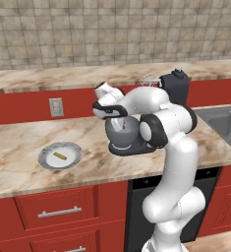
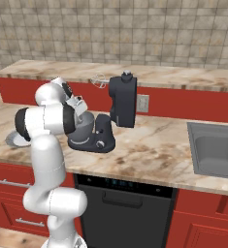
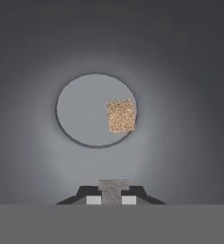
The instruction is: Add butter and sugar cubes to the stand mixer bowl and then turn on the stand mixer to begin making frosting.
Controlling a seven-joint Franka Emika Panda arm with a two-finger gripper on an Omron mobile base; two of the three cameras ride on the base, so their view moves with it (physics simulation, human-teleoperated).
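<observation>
The two-finger gripper [image 3: 112, 193] points straight down into the deep rounded grey metal stand mixer bowl [image 3: 180, 119], its dark fingers pressed together on a small pale grey block between the tips; whether that block is a sugar cube cannot be told. In the left base view the gripper [image 1: 119, 124] dips inside the bowl's rim [image 1: 112, 135]; in the right base view the gripper [image 2: 79, 112] is partly hidden by the arm's own white elbow.

On the flat round bottom of the bowl lies one speckled tan sugar cube [image 3: 121, 116], at the floor's right edge in the hand view and well apart from the fingertips.

The bowl [image 2: 85, 127] sits on the flat base of the black stand mixer [image 2: 121, 100], whose boxy head is tilted back so that the wire whisk [image 2: 99, 80] sticks out above and behind the bowl. A small round knob [image 2: 101, 143] shows on the mixer's column. In the left base view the mixer [image 1: 176, 86] is largely covered by the arm, and the whisk [image 1: 148, 78] is a faint outline.

To the left of the bowl on the marble counter [image 1: 18, 147] is a flat grey-rimmed white plate [image 1: 45, 160] holding the thin yellow butter stick [image 1: 60, 156], near but not touching the mixer base. In the right base view the plate [image 2: 12, 140] is mostly hidden behind the arm. A grey sink [image 2: 210, 150] is set into the counter on the far right, cut off by the frame edge.
</observation>
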